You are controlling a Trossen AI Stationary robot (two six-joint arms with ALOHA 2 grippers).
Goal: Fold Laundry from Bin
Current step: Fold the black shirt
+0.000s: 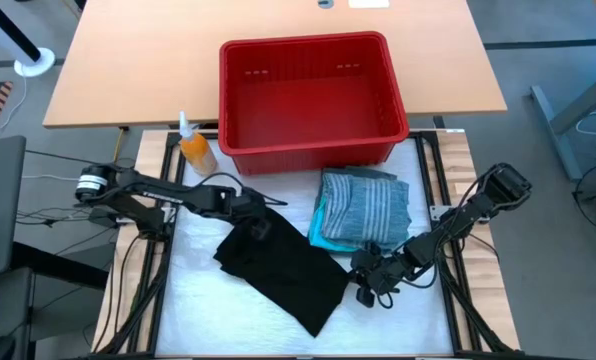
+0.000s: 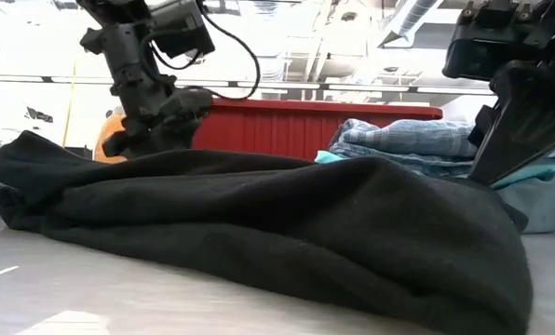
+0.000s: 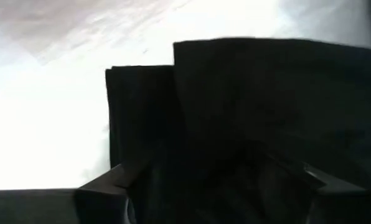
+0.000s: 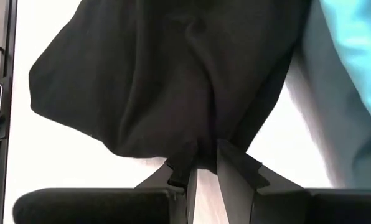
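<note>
Two grippers are being shown at the black garment [image 1: 283,265], one at each end of it. The right gripper [image 4: 201,163] is lying low at the garment's edge nearest the folded pile, and its fingers [image 4: 235,165] are being held nearly together, with a bunched fold of the black cloth pinched between them. The left gripper [image 1: 250,212] is being held over the garment's opposite end, toward the bin; its fingers [image 3: 114,180] are standing apart on either side of the black cloth, and whether any cloth is being gripped cannot be told.

Between the two grippers the black garment is lying crumpled on the white table cover [image 1: 198,300], stretching diagonally across it. Just beside the right gripper a folded pile is resting: the blue-grey striped shirt [image 1: 366,205] is lying on top, with the turquoise garment [image 1: 323,232] showing beneath its edge. The red bin [image 1: 308,95] is standing behind the pile, at the seam with the wooden table [image 1: 128,60], and nothing is being seen inside it. An orange bottle [image 1: 195,150] is standing just beside the bin's corner on the left arm's side.
</note>
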